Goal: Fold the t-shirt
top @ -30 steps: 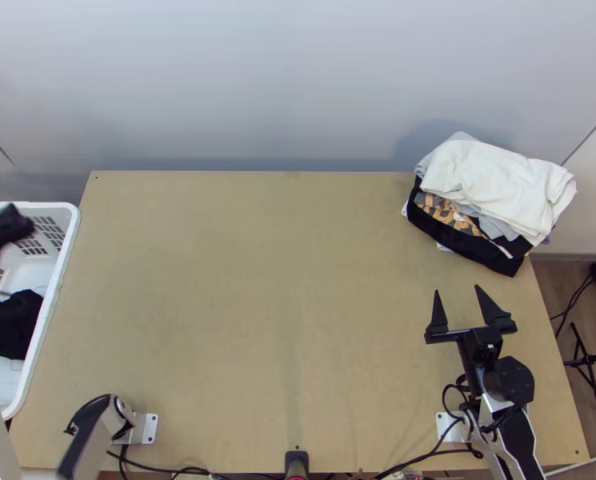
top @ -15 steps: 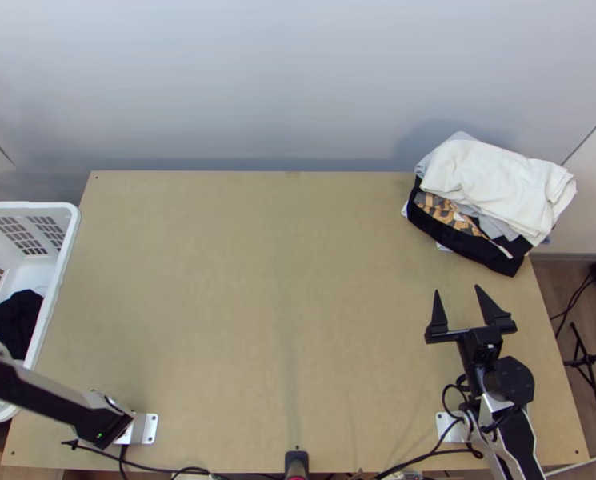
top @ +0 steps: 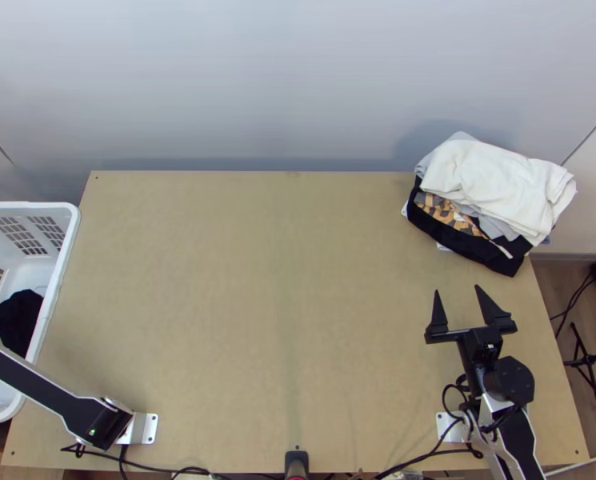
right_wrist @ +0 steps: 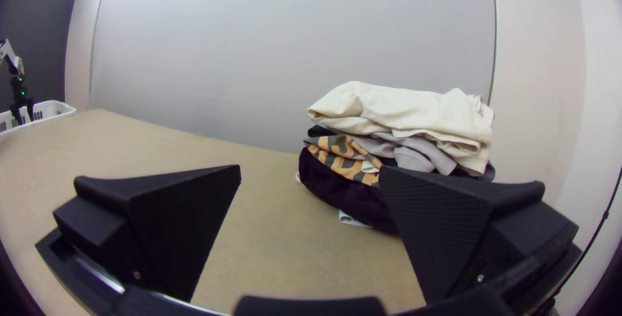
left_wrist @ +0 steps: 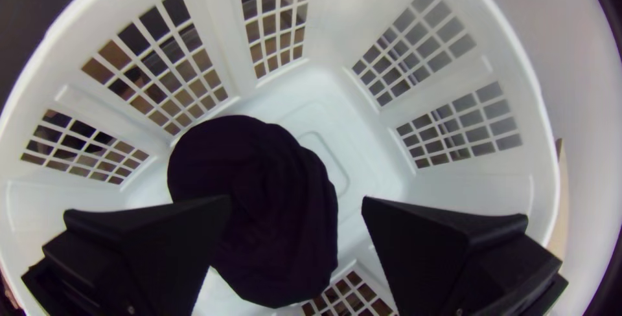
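Hanging over the basket [top: 71, 232] at nine o'clock, taking twelve as the table's far edge in the top view, the left gripper [left_wrist: 296, 203] has its fingers spread wide and nothing clasped. The dark cloth [left_wrist: 278, 173], which I take for the t-shirt, lies bunched inside the basket; whether a finger touches it I cannot tell. Picking it up looks like the step in hand, with the folding all to come. With no hem or sleeve to aim at, a grab could pinch too shallow and let the cloth slip, or catch several layers and bring it up as a knot. Going in deep, a finger could hook the basket's latticed wall and drag the basket askew. A trailing end might also snag on the rim on the way to the table [top: 258, 280]. Round at four o'clock, the right gripper [top: 457, 289] stands wide apart too, holding nothing. Towards two o'clock the pile of clothes [top: 498, 184] sits loosely stacked, so an arm swinging wide while spreading the shirt could topple it.
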